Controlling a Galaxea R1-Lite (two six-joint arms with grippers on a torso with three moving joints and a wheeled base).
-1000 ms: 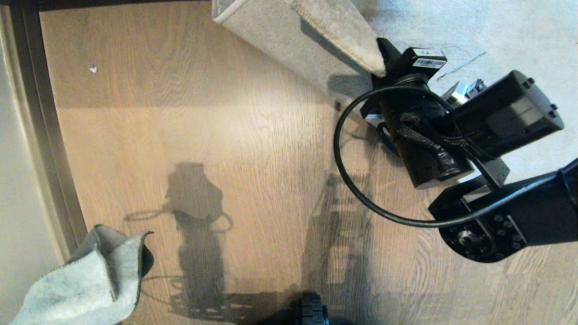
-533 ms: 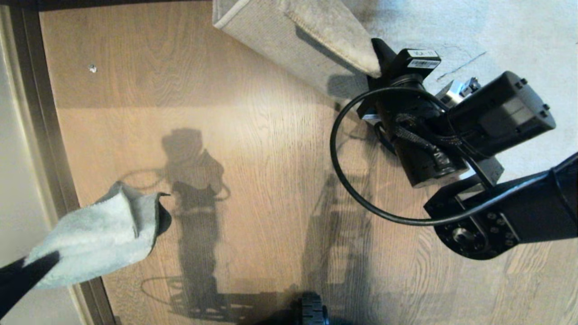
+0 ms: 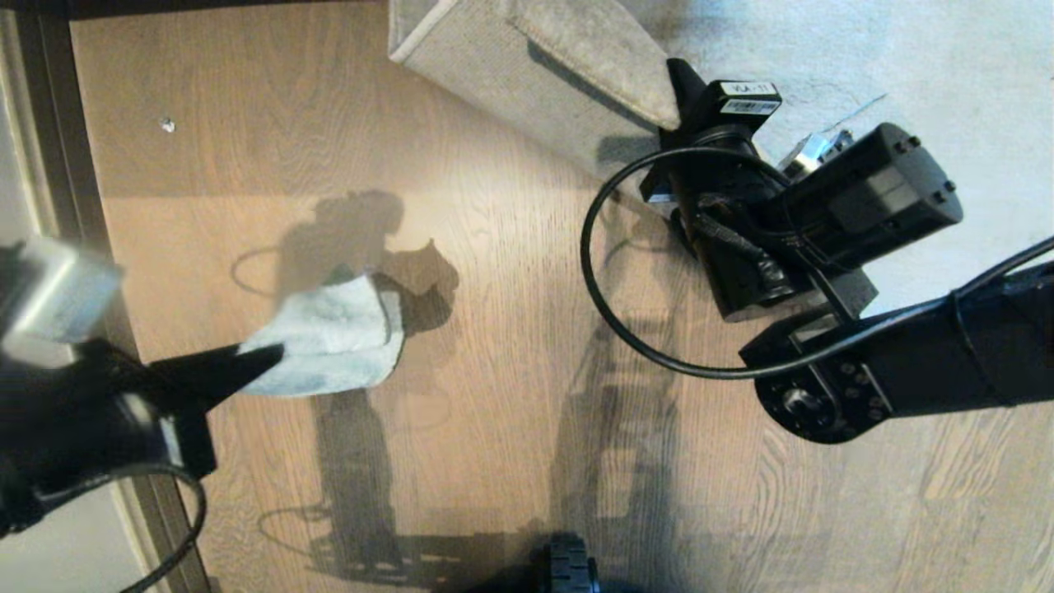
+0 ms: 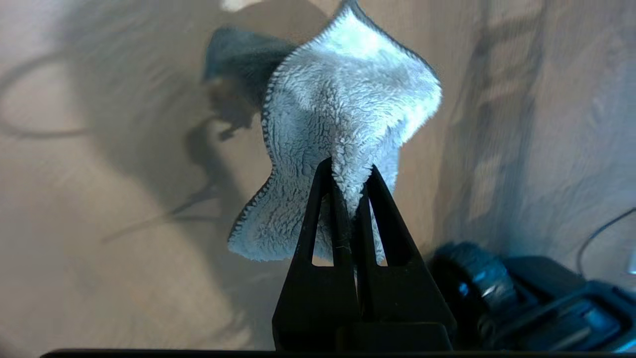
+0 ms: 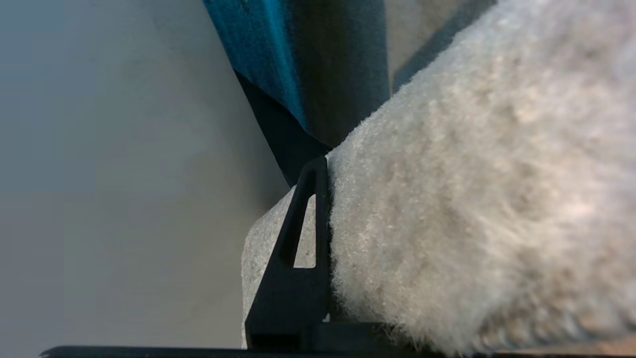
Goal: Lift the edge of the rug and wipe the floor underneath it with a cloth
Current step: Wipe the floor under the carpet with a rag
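While the dark skirting strip (image 3: 62, 156) runs down the far left of the head view, the left gripper (image 3: 268, 356) reaches in over it from the lower left, jaws clenched on the cloth (image 3: 333, 338). The left wrist view gives it close up: two black fingers (image 4: 318, 209) pinched together on a gathered fold of the cloth (image 4: 343, 119), fluffy pale face toward the camera, dark stitched edge all round, a darker flap folded behind. The cloth hangs out past the fingertips over the floor (image 3: 461, 272), its shadow just beside it on the wood-grain planks; whether it touches the wood I cannot tell. A small pale speck (image 3: 168, 125) lies on the planks near the skirting, well apart from the cloth.

Moving right, the rug edge (image 3: 527, 91) is up off the floor, folded back so the woven beige backing faces us, the pile side turned over on top. At its lifted corner sits the right gripper (image 3: 673, 86), jaws grasping the rug: in the right wrist view one black finger (image 5: 303, 238) presses against the thick pale pile (image 5: 472, 209), the other hidden behind it. A white label (image 3: 748, 97) with a barcode sits on the wrist camera there, its print reading "VLA - 11". Beyond, the rest of the rug (image 3: 906, 66) lies flat. A black wheel (image 3: 568, 568) shows at the bottom edge.
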